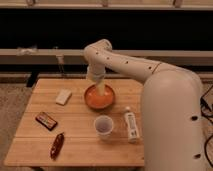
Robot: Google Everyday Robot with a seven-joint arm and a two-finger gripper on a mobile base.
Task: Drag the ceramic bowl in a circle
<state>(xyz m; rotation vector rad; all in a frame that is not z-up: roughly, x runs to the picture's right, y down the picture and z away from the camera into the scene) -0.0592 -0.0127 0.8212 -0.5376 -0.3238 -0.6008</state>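
**Camera view.** A wooden table (80, 150) was seen from the front and somewhat above. The robot's body (172, 120) filled the right side, and its arm (125, 64) reached leftward over the top before bending down.

The gripper (102, 90) pointed straight down toward the bowl (94, 103), with its end still well above the rim. It was not yet touching the bowl. Whether the gripper was spread or closed could not be told, since its end merged with the glossy orange inside.

The bowl sat upright on the table, toward the back edge and near the middle of its width.

- **Cup:** a cup (103, 126) stood in front of the bowl, near it but apart.
- **Bottle:** a white bottle (131, 125) was just right of the cup, apparently lying down.
- **Block:** a pale block (63, 96) lay left of the bowl.
- **Bar:** a dark bar (46, 120) lay toward the left front.
- **Packet:** a reddish packet (57, 145) lay near the front edge.

**Progress, as judged.** The gripper had been brought over the bowl, but the engaging step was still to come. Nothing on the table showed how much of the circle, if any, had been traced, so the dragging was best counted as remaining. The cup, being the nearest object, would limit the front of the loop
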